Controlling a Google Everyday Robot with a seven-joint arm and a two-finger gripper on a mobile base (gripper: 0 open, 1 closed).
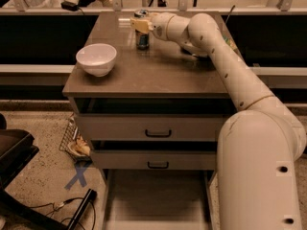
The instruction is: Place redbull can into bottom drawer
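Fingers tan, closing around the upper part of the redbull can; one finger crosses the can's front just under its silver top. The gripper sits near the far edge of the table, with the arm reaching in from the right. The can is upright, its base on the table top, behind and to the right of the white bowl and apart from it. The bottom drawer is pulled out at floor level, below two upper drawers with black handles, well apart from the can.
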